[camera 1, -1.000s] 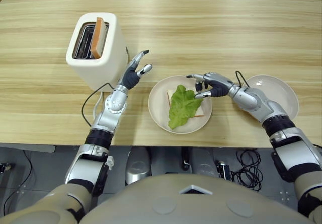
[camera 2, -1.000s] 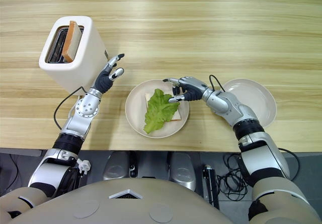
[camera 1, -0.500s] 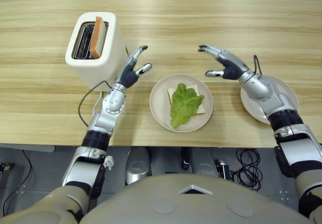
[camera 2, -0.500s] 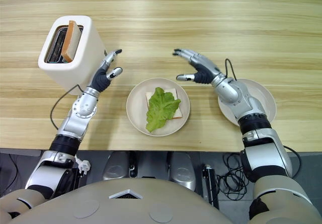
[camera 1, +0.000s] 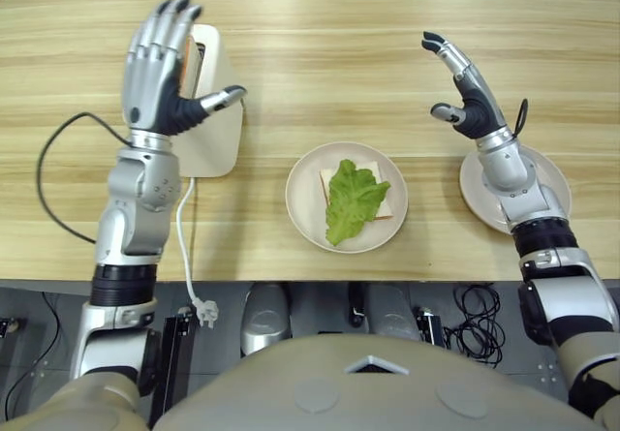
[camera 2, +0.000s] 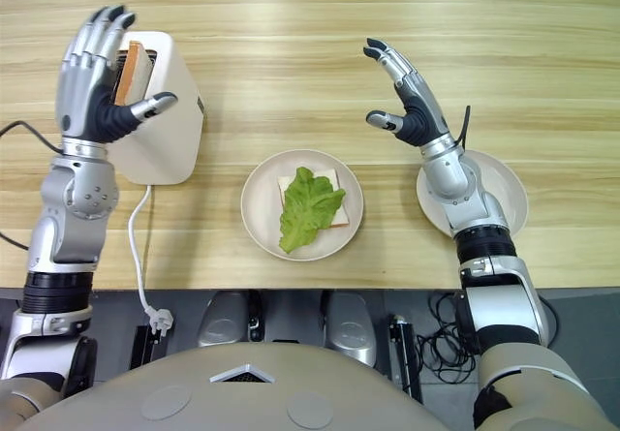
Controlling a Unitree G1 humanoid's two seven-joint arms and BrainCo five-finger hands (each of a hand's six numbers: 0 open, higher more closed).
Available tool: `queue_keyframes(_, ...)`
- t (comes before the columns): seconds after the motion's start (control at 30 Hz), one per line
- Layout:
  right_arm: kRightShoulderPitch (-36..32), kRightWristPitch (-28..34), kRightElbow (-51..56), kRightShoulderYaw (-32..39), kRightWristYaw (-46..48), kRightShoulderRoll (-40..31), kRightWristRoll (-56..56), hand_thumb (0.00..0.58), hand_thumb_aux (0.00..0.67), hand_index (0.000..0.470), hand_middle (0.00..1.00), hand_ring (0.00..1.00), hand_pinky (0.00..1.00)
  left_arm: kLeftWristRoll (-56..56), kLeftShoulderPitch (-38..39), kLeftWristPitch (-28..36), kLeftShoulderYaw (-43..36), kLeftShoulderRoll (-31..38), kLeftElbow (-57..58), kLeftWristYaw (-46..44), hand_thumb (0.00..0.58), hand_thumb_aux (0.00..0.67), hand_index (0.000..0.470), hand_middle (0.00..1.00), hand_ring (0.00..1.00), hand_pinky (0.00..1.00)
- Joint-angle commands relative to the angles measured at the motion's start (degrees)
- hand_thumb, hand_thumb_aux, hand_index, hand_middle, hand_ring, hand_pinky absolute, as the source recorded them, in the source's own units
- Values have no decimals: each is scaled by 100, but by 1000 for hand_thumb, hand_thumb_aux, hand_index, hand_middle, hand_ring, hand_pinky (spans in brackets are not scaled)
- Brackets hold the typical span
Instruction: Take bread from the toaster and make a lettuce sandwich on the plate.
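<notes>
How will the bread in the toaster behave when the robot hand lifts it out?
The bread slice stands on edge in the toaster slot with a browned crust, so it is probably stiff and light. Being thin, it may crack under a hard pinch. Pulled sideways, it could snag the slot.

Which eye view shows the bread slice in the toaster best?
Right eye view: the bread slice shows beside the left hand, upright in the toaster. In the left eye view the hand hides most of it.
</notes>
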Motion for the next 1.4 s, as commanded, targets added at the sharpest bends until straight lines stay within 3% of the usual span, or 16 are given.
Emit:
queue_keyframes(0.03,86,15,48,-55,20,85,65,0,0,0,0,0,0,182,-18,427,48,162,437,57,0,0,0,0,0,0)
queue_keyframes(0.43,124,-58,278,-1,-108,122,-134,0,0,0,0,0,0,240,-250,1026,-231,287,1351,-29,0,0,0,0,0,0)
queue_keyframes(0.73,83,-134,486,37,-250,139,-331,0,0,0,0,0,0,172,-444,1047,-513,318,1761,-48,0,0,0,0,0,0)
queue_keyframes(0.77,81,-140,493,42,-276,129,-366,0,0,0,0,0,0,176,-455,1048,-534,318,1769,-43,377,273,188,0,0,0)
queue_keyframes(0.8,81,-151,504,45,-287,122,-375,0,0,0,0,0,0,178,-463,1044,-549,317,1773,-37,517,449,308,0,0,0)
queue_keyframes(0.83,83,-163,515,49,-298,118,-379,0,0,0,0,0,0,181,-468,1038,-561,318,1774,-28,570,583,400,0,0,0)
queue_keyframes(0.87,86,-172,525,51,-307,117,-383,0,0,0,0,0,0,183,-474,1030,-571,316,1766,-11,580,670,460,0,0,0)
queue_keyframes(1.4,130,-136,620,140,-408,202,-462,0,0,0,0,0,0,69,-650,847,-656,292,1674,297,580,670,460,0,0,0)
